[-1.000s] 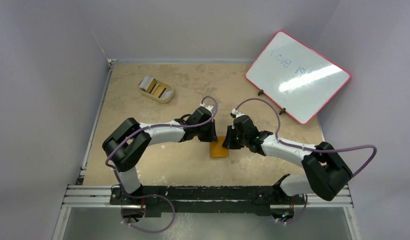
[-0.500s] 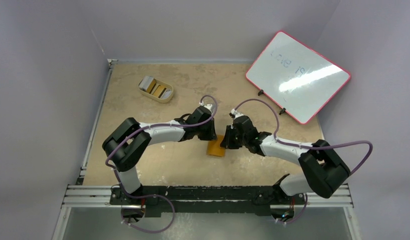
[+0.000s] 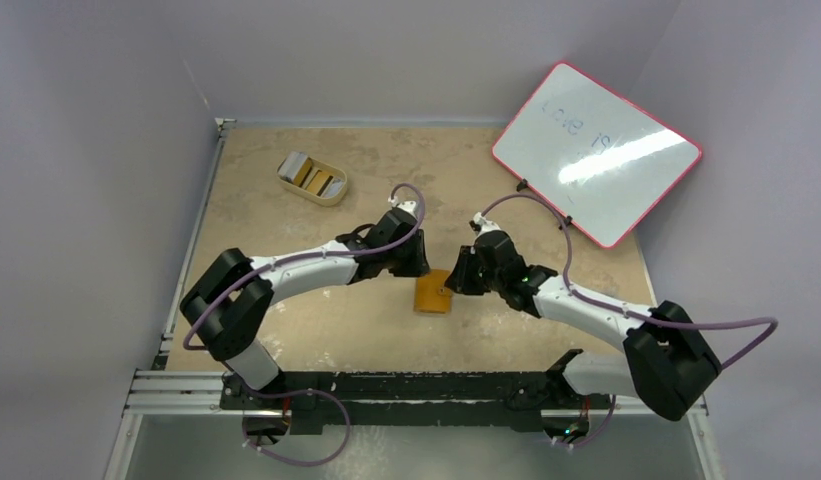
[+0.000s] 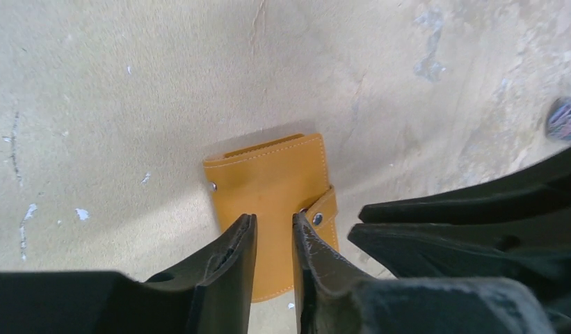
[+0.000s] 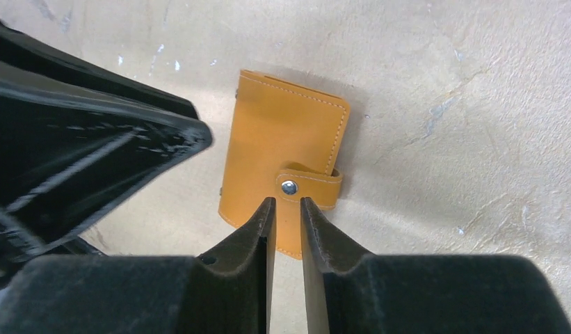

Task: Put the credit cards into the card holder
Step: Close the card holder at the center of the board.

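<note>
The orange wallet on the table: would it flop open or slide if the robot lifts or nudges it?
May flop open: the card holder has its strap unsnapped. It lies flat and thin, so likely slides rather than tips, and seems light.

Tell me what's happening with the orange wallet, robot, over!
Left gripper and right gripper: jaws slightly parted, empty, over card holder. It's folded, strap unsnapped. Credit cards in far tray. Nothing in the way.

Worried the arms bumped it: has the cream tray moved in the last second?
No. The cream tray sits just as far from the table's far-left corner as before.
</note>
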